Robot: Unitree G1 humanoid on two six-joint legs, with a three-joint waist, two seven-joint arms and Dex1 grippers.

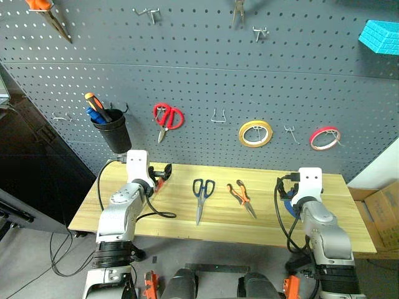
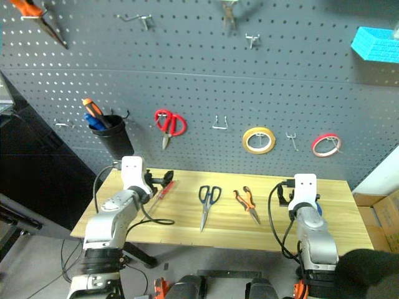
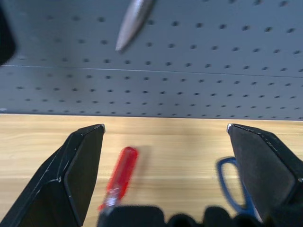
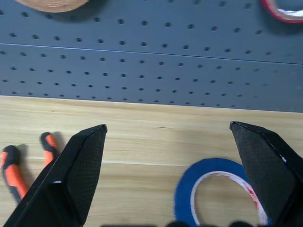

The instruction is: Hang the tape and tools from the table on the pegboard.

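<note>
From the head views, all four task items are lying on the desk below the pegboard: the red-handled tool at the left, the blue-handled scissors and the pliers in the middle, the blue tape at the right, mostly hidden behind the right arm. The scissors are lying near-to-far, handles toward the board, blades pointing at the near edge; the pliers are slanting, jaws near and right.

In the left wrist view, the left tool is standing wide open and empty, hovering over the red handle, whose long axis is running roughly along the fingers. It seems best to lower straight down, centre the handle between the pads, then close.

In the right wrist view, the right tool is likewise gaping and holding nothing, with the tape lying flat beside its right finger. It should probably shift right to pinch one wall of the ring.
</note>
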